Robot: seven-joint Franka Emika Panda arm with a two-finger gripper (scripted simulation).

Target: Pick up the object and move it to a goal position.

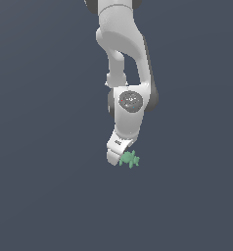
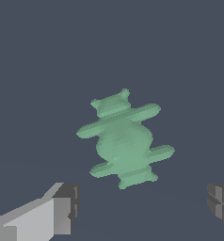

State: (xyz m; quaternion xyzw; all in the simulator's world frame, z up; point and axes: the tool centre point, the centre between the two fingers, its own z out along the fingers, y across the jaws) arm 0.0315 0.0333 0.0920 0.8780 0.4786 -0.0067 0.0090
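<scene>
The object (image 1: pixel 129 159) is what this moment turns on, but taking things by size, the desk (image 1: pixel 40 196) comes first: a plain dark slate surface that fills both views, with no edge or corner showing, so the lump cannot be placed against any of them. It simply lies flat on the open surface.

Next is the white arm (image 1: pixel 130 105), reaching steeply down from above with its wrist bent, which brings the gripper (image 1: pixel 119 156) low and just beside the object in the exterior view, on that view's left of it. Whether they touch there cannot be told.

The wrist view settles the fingers (image 2: pixel 62 209): they stand wide apart, one grey pad at each side of the picture, holding nothing, with the object (image 2: pixel 124 140) ahead of the gap rather than inside it. That wide spread looks chosen to clear the lump's jutting spikes.

The object itself is mint-green, jagged, wider than tall, with stubby prongs sticking out sideways. By my reading the pickup is not yet made, and the prongs could catch a pad unevenly on closing.
</scene>
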